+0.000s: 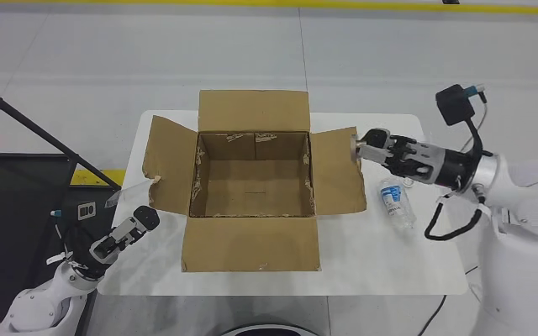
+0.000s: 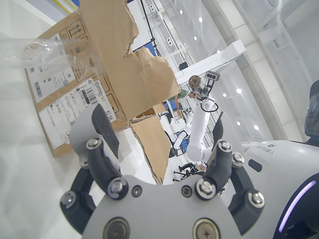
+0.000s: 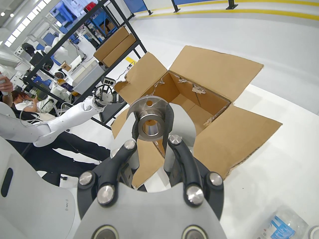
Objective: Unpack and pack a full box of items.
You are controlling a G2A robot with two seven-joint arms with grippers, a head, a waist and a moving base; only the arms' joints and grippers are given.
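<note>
Right end effector (image 3: 152,123): closed on a metal flange (image 3: 147,105), gripped at the hub with the disc facing away from the wrist. It hangs over the outer edge of the box's right flap.

Box (image 1: 252,189): cardboard, all four flaps folded out, cavity bare, at mid-surface (image 1: 395,260).

Flange axis: roughly level, with its bore in line with the end effector and aimed at the box. The cavity lies straight ahead, past the flap.

Judgement: if the flange is to be packed, the right arm is much the nearer. The flange must be carried inward over the flap and tipped disc-down to sit flat.

Left end effector (image 2: 159,115): fingers spread wide, holding nothing, just off the box's left front corner.

Clear plastic item (image 1: 126,193): at the tip of the box's left flap.

Plastic bottle (image 1: 395,202): lying on its side, right of the box.
</note>
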